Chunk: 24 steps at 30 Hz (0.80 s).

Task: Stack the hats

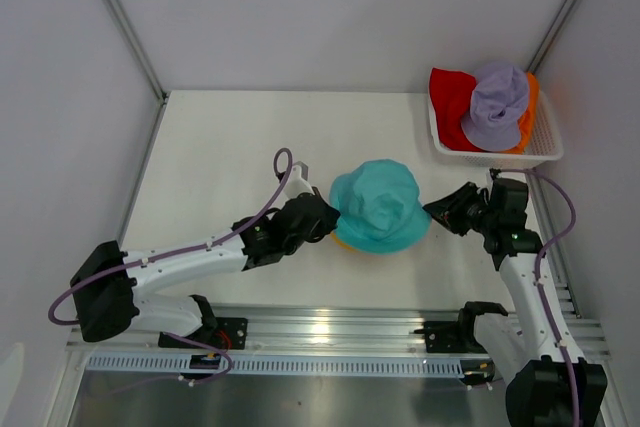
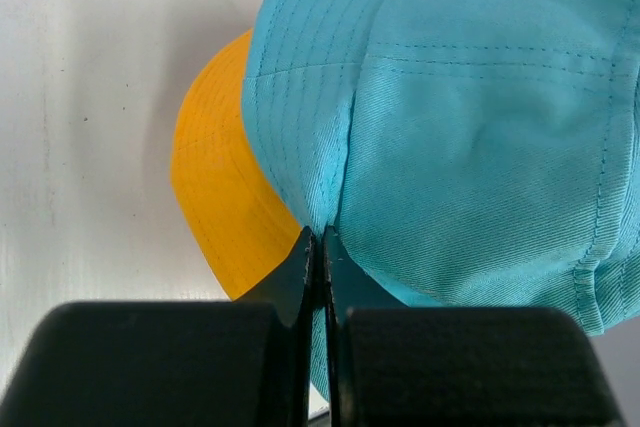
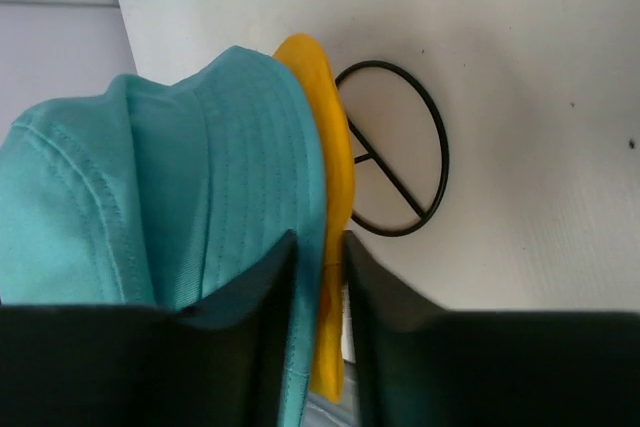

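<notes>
Robot lab test cell was indicated: white table (image 1: 200, 147) boxed in by plain pale panels (image 1: 300, 7), left arm (image 1: 190, 262) and right arm (image 1: 530, 287) bolted to an aluminium rail (image 1: 330, 329) at near edge, purple cabling (image 1: 572, 209) left exposed.

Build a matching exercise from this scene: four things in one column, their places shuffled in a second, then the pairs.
Things
1. teal hat
2. yellow hat
3. lavender hat
4. black wire stand

Places
A. in the white basket, on the red hat and the orange hat
B. mid-table, on top of the yellow hat
C. under the teal hat, only its brim showing
D. ring base on the table, partly behind the yellow brim

Pairs: 1-B, 2-C, 3-A, 4-D
</notes>
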Tool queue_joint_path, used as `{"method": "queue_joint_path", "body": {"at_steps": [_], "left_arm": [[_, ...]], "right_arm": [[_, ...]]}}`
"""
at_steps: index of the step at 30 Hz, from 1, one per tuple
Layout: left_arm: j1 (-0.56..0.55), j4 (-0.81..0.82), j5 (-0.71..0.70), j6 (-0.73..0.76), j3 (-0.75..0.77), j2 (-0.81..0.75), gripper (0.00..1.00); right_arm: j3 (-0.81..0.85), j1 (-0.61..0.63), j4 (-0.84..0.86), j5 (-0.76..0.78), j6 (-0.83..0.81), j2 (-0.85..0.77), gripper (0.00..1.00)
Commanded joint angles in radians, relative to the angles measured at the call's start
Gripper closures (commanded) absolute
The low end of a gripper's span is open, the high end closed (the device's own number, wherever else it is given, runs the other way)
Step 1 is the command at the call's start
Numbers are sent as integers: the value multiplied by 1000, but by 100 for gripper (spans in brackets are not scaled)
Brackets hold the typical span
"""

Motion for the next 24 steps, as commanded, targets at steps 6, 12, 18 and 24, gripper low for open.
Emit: {"method": "queue_joint_path", "body": {"at_steps": [6, 12, 18, 24], "left_arm": [[-12, -17, 7, 158, 67, -60, 74], [7, -145, 25, 568, 194, -219, 15], [30, -240, 407, 941, 470, -212, 1], [16, -419, 415, 1019, 749, 125, 1]], "right_arm": [[-53, 26, 70, 7, 40, -42, 100], [-42, 26, 82, 27, 6, -31, 100], [-51, 28, 87, 62, -26, 1, 100], [-40, 29, 96, 74, -22, -8, 100]]}}
